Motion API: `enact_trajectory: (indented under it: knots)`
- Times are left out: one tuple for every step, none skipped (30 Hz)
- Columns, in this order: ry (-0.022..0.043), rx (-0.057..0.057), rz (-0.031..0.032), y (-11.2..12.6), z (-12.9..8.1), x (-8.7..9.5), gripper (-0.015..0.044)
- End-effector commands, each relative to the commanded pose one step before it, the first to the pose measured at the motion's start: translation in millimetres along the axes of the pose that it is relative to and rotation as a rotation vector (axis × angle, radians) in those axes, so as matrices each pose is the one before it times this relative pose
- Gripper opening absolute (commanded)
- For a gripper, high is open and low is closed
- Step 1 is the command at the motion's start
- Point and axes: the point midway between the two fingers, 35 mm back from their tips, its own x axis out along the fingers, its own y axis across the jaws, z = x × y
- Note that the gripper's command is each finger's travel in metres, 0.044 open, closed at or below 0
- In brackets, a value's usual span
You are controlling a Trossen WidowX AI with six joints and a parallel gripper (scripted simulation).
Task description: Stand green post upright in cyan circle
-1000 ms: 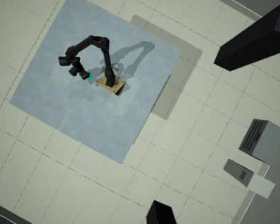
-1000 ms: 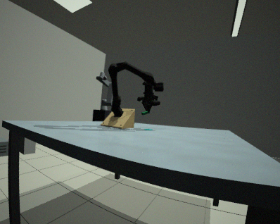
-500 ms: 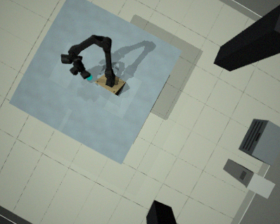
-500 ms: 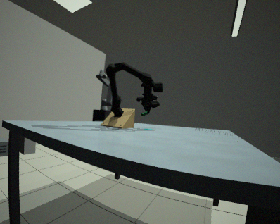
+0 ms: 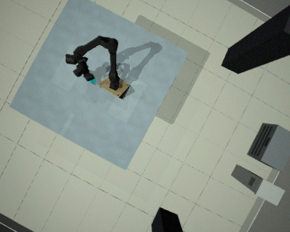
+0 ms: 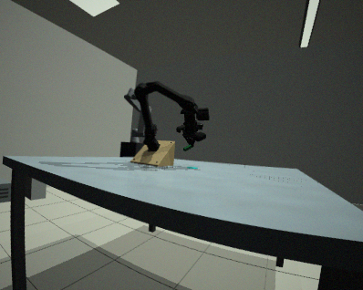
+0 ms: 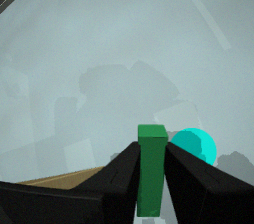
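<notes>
"Post (image 6: 187, 148) (image 7: 151, 172) first: where is it?"

"Up off the table (image 5: 111, 137) (image 6: 207, 181) (image 7: 37, 100), in the claw (image 5: 91, 79) (image 6: 189, 147) (image 7: 151, 148). The exterior view shows it tilted, nearer lying than upright."

"And the circle (image 5: 92, 81) (image 6: 192, 168) (image 7: 199, 142)?"

"Down on the table, just beside the post in the wrist view, past one finger. The top view has the claw's tip right by it."

"So what's the step in hand?"

"Turning the post upright while it's in the air, I'd judge. Finish that before going down. Pitch the wrist steadily, then bring the post's lower end over the circle's middle, since the tilt will shift that end about."

"And lowering?"

"Straight and slow, until the foot sits flat. Touch down on an edge and it may twist in the grip or topple once freed."

"How does the claw stand?"

"Nearly together, clamped on the post, one finger on each long side. It touches nothing else that I can make out."

"When to let go?"

"Only once it's standing square. Part the fingers evenly, then back away without brushing it."
</notes>
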Motion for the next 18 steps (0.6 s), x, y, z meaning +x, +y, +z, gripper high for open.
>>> enact_trajectory:
  knots:
    - [-0.02842,-0.0033,0.01020,0.43,-1.01,0.61,0.0023]
    - [-0.00719,-0.0007,0.00203,0.04,-0.08,0.09,0.0023]
    - [-0.00720,-0.0007,0.00197,0.03,-0.08,0.08,0.0023]
    - [-0.00722,-0.0007,0.00190,0.03,-0.08,0.08,0.0023]
    - [-0.00723,-0.0007,0.00184,0.03,-0.08,0.07,0.0023]
    - [-0.00725,-0.0007,0.00178,0.03,-0.08,0.06,0.0023]
    - [-0.00726,-0.0008,0.00172,0.02,-0.07,0.06,0.0023]
    - [-0.00727,-0.0008,0.00165,0.02,-0.07,0.05,0.0023]
    - [-0.00729,-0.0008,0.00159,0.02,-0.07,0.04,0.0023]
    - [-0.00730,-0.0008,0.00153,0.02,-0.07,0.04,0.0023]
    - [-0.00731,-0.0008,0.00146,0.01,-0.06,0.03,0.0023]
    - [-0.00732,-0.0009,0.00140,0.01,-0.06,0.03,0.0023]
    - [-0.00733,-0.0009,0.00134,0.01,-0.06,0.02,0.0023]
    - [-0.00734,-0.0009,0.00128,0.01,-0.06,0.01,0.0023]
    - [-0.00735,-0.0009,0.00121,0.00,-0.05,0.01,0.0023]
    - [-0.00736,-0.0009,0.00115,0.00,-0.05,0.00,0.0023]
    - [-0.00737,-0.0010,0.00109,0.00,-0.05,-0.01,0.0023]
    - [-0.00738,-0.0010,0.00102,0.00,-0.05,-0.01,0.0023]
